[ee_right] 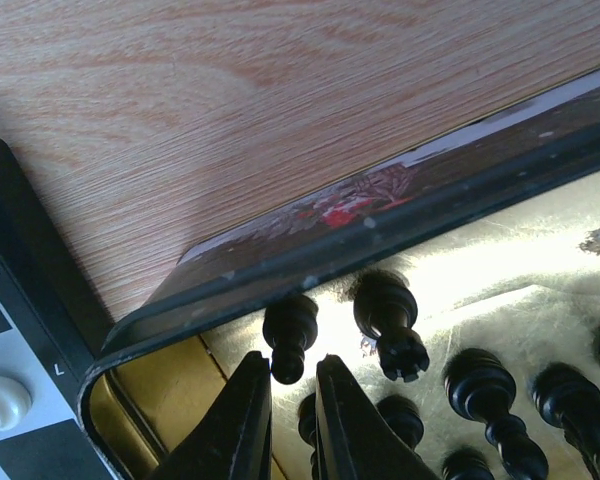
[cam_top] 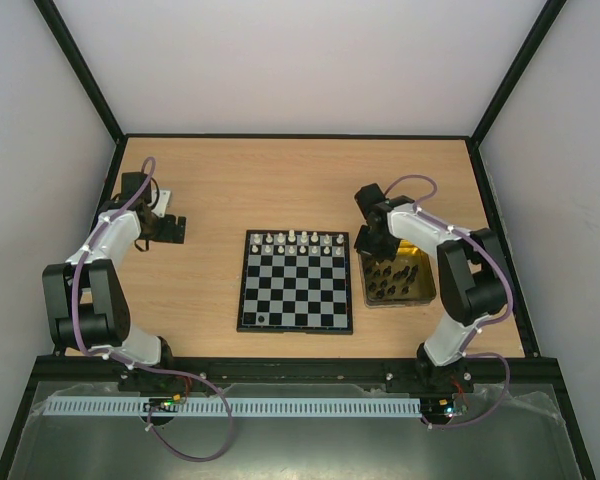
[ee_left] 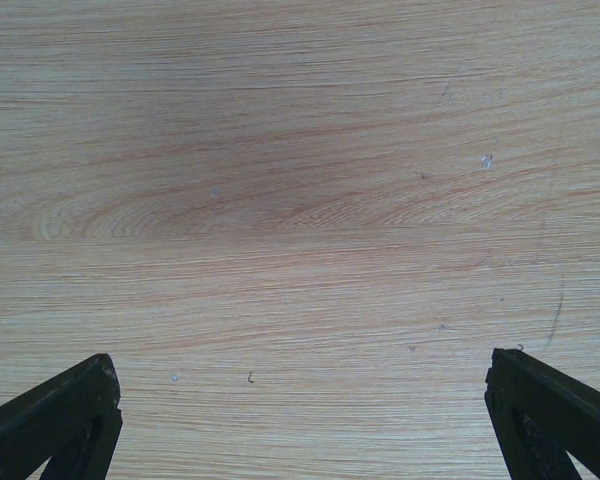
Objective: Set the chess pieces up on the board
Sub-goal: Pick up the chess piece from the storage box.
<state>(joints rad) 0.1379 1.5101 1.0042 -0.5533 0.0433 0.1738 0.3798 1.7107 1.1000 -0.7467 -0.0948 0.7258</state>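
The board [cam_top: 295, 285] lies mid-table, its corner showing in the right wrist view [ee_right: 40, 350]. White chess pieces [cam_top: 302, 240] fill its far two rows, and one black piece [cam_top: 261, 318] stands at its near left corner. Several black pieces [cam_top: 395, 275] stand in the gold tray [cam_top: 427, 290]. My right gripper [cam_top: 368, 240] is inside the tray's far left corner. In the right wrist view the gripper [ee_right: 290, 368] is closed narrowly on the head of a standing black pawn [ee_right: 289, 335]. My left gripper [cam_top: 180, 230] is wide open and empty over bare wood [ee_left: 300, 375].
A black rook-like piece [ee_right: 392, 325] stands just right of the pawn, with more black pieces [ee_right: 490, 395] behind. The tray's dark rim [ee_right: 360, 245] is close beyond the pawn. A white piece [ee_right: 0, 400] stands on the board's corner square. Black frame rails border the table.
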